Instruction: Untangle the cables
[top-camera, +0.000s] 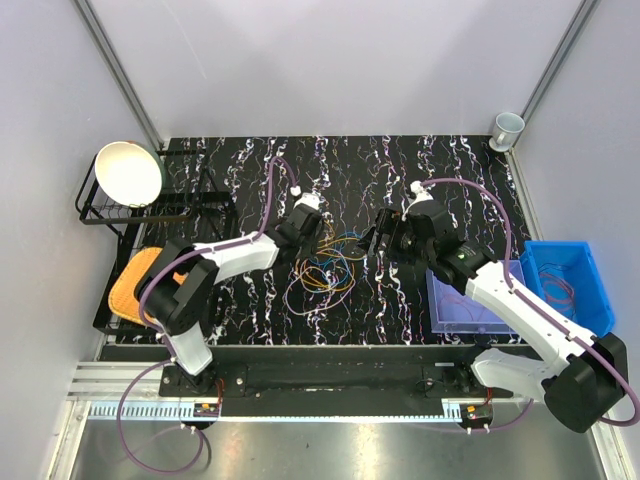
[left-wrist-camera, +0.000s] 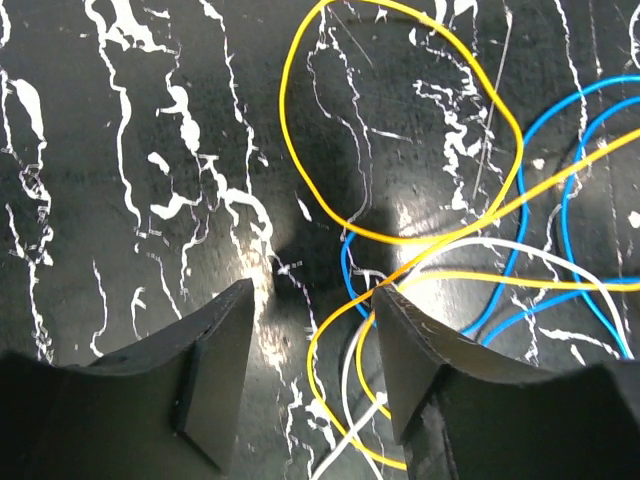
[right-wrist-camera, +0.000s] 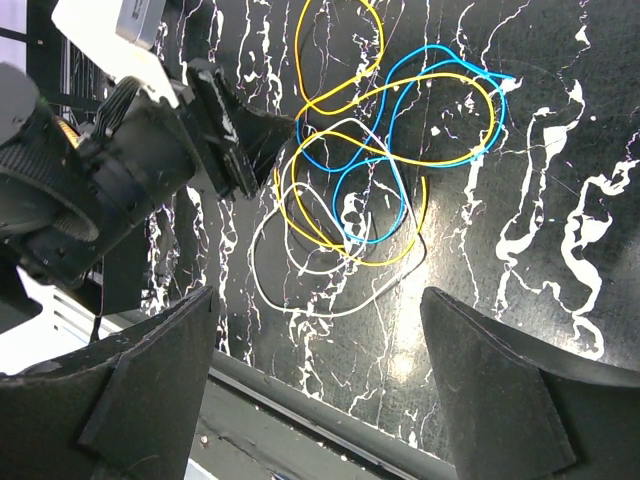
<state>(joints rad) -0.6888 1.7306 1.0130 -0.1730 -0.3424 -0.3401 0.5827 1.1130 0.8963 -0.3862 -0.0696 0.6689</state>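
The cables (top-camera: 327, 266) lie as a loose tangle of thin yellow, blue and white wires on the black marbled table, between my two grippers. My left gripper (top-camera: 306, 240) is open and low over the tangle's left edge. In the left wrist view a yellow wire (left-wrist-camera: 330, 345) and a white one run across the table between its jaws (left-wrist-camera: 315, 292), close to the right finger (left-wrist-camera: 420, 350), and are not clamped. My right gripper (top-camera: 378, 236) is open wide and empty. In the right wrist view (right-wrist-camera: 318, 300) it hovers above the table, and the tangle (right-wrist-camera: 370, 150) lies beyond its fingertips.
A black dish rack (top-camera: 105, 215) with a white bowl (top-camera: 128, 172) stands at the left, with an orange mat (top-camera: 135, 280) in front of it. A blue bin (top-camera: 590, 262) holding some wires and a clear tray (top-camera: 470, 305) are at the right. A cup (top-camera: 507, 128) stands at the far right corner.
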